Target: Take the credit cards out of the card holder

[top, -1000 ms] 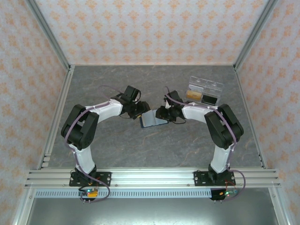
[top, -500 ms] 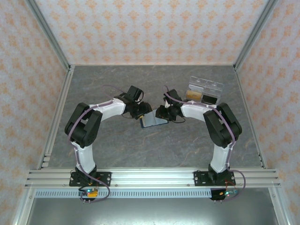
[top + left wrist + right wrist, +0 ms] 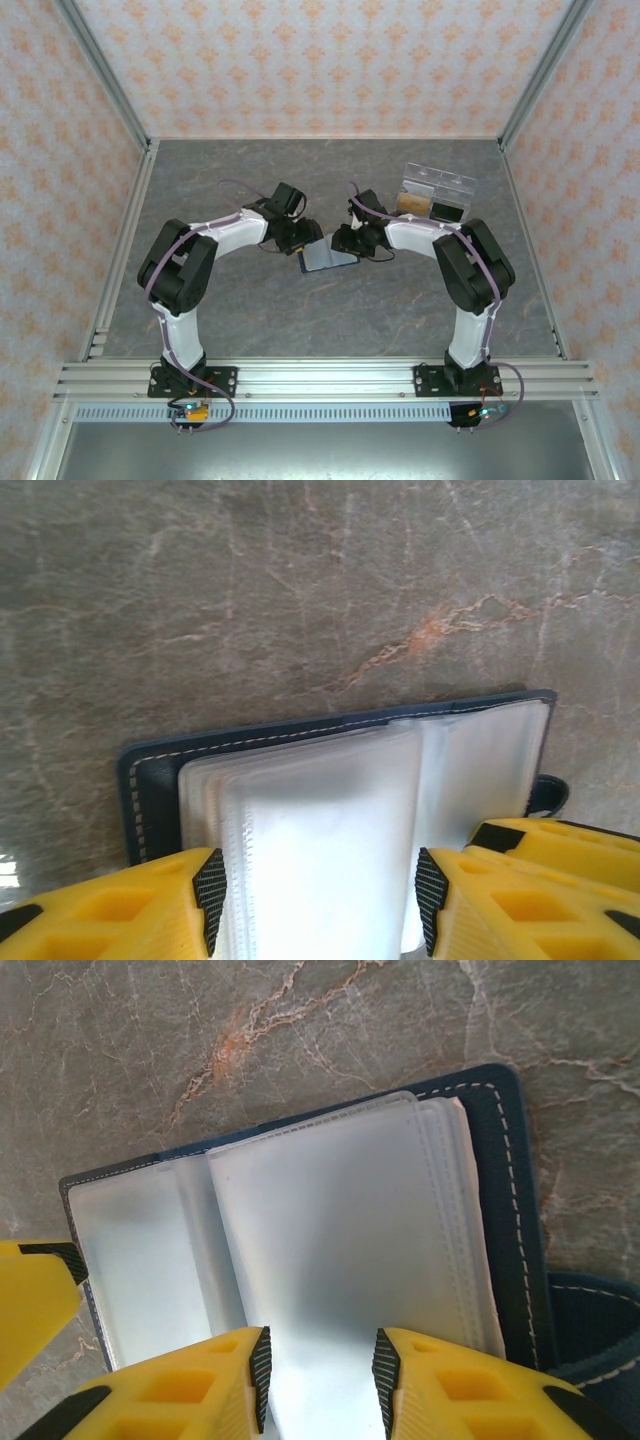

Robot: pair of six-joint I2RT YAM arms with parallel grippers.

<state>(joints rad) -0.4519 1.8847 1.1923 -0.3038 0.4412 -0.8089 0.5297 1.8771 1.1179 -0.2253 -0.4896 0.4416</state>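
Card holder [image 3: 327,257] open flat near the middle of the tabletop [image 3: 300,320], right between the two arms, navy cover down, frosted plastic sleeves [image 3: 320,820] fanned up. Can't make out the credit cards through that plastic, so no telling loaded pockets from empty ones.

Left tool [image 3: 320,890] spread wide, pads [image 3: 209,900] flanking the loose sleeve stack, maybe brushing its edges, hard to say. Right tool [image 3: 320,1365] apart too, narrower gap, over the top sleeve from the opposite side, not clamped on anything as far as visible.

Stuff likely to go sideways:
- Grabbing a whole sleeve instead of a card. Floppy, see-through, stacked several deep, so easy to pinch two or three layers and just lift the wallet.
- Dragging the holder across the tabletop. Smooth-looking surface, probably a light wallet, nothing pinning it short of pressing a panel down with one tool.
- Tool-on-tool bump. Yellow finger of the other arm poking into each wrist view, very tight quarters.
- Snap tab [image 3: 595,1330] snagging a finger.

Surface: grey marbled top with rusty veins, a bit of glare. Room: boxed in by orange-on-cream patterned walls [image 3: 320,60] and aluminium framing [image 3: 110,230]. Clear plastic box [image 3: 437,195] parked back right, well apart from the wallet, just behind the right arm.
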